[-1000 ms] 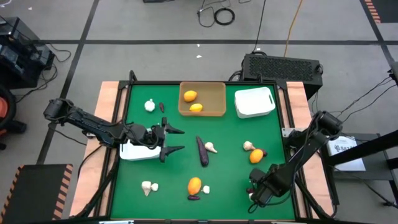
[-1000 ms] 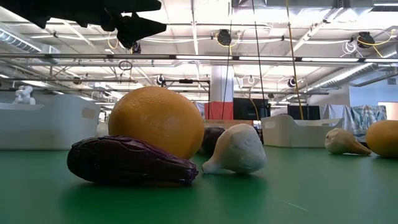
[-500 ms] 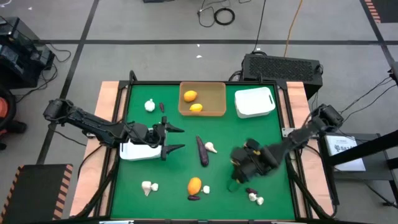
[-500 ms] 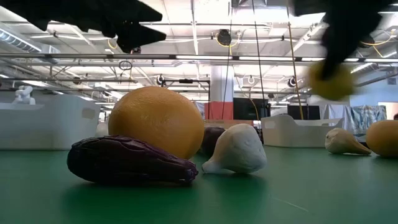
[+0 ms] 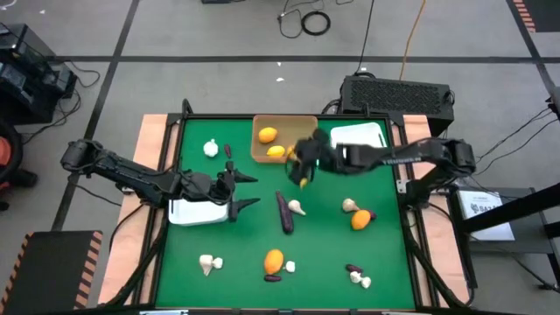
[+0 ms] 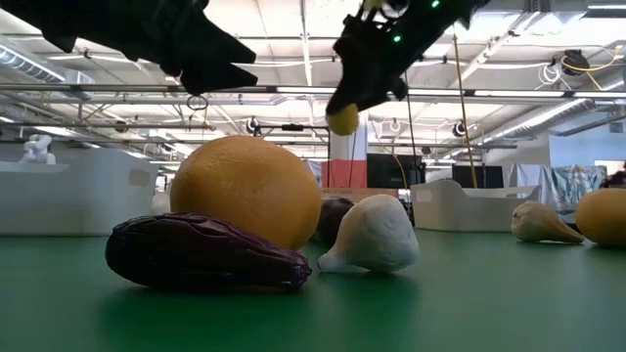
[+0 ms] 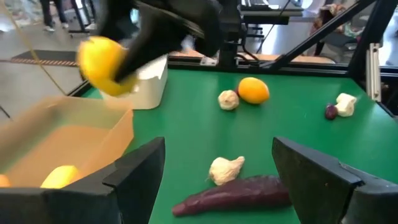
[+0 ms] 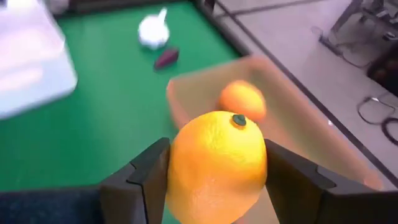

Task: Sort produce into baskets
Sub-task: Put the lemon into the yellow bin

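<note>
One yellow citrus fruit point(image 8: 216, 165) clamped in right gripper point(image 5: 304, 171) near tan basket point(image 5: 308, 131); firm, smooth, roll-prone, best pinched across middle; left gripper point(image 5: 238, 192) spread apart, empty

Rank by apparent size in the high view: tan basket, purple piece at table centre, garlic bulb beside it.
1. Tan basket
2. Purple piece
3. Garlic bulb

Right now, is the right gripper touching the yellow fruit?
Touching. The right wrist view shows the right gripper with both fingers pressed against the yellow fruit, no gap either side.
</note>
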{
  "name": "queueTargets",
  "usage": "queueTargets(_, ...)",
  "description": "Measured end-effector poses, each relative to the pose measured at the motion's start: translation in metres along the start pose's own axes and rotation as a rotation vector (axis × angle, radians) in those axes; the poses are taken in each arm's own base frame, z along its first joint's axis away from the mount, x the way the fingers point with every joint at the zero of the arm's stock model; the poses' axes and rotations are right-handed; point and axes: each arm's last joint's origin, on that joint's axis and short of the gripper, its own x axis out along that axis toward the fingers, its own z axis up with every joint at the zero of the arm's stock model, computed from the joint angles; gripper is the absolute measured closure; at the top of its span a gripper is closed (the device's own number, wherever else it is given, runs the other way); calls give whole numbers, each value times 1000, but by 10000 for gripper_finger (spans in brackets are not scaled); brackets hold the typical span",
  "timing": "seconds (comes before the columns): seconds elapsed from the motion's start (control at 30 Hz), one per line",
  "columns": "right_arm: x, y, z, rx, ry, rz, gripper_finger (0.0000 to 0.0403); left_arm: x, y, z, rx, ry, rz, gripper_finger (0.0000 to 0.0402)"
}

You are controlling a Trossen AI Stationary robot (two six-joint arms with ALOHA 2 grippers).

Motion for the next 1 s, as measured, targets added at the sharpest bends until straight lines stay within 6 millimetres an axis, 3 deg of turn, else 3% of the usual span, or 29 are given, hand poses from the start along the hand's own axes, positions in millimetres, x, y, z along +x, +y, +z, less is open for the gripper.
queueTargets(0.27,47,-46,6,90,-85,-15,180,0,0,0,-12,3,4,98)
queueTargets(0.57,99,-75,-20,168,-34,-95,176,0,0,0,-19,2,4,98)
queueTargets(0.77,107,-85,-26,233,-6,-81,162,0,0,0,-19,2,4,98)
queueTargets(1.0,104,-90,-21,234,-31,-39,116,0,0,0,-20,2,4,98)
